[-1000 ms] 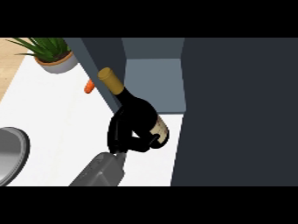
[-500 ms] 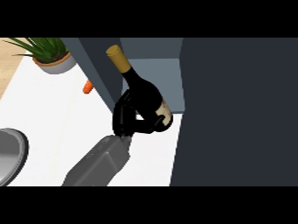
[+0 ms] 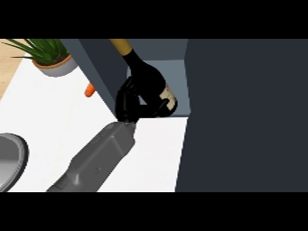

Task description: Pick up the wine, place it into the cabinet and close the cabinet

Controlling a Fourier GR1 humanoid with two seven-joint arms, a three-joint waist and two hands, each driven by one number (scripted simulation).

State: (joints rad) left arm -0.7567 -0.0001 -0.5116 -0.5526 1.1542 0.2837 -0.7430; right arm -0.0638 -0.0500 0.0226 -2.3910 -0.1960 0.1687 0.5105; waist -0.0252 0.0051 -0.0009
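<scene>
white counter (image 3: pixel 56 122), robot hand (image 3: pixel 135 103) curled round wine bottle (image 3: pixel 148 77), at open cabinet (image 3: pixel 106 67)

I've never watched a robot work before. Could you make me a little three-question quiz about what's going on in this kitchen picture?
1. True or false: the wine bottle is lying flat on the white counter, untouched.
2. What is the hand doing? A) resting open by the edge B) curled round the bottle C) pushing the potted plant
3. Fill in: the small orange thing lies on the counter between the plant and the ____.

Key
1. False: the hand holds it up at the cabinet opening, gold-capped neck pointing up.
2. B
3. cabinet
</scene>
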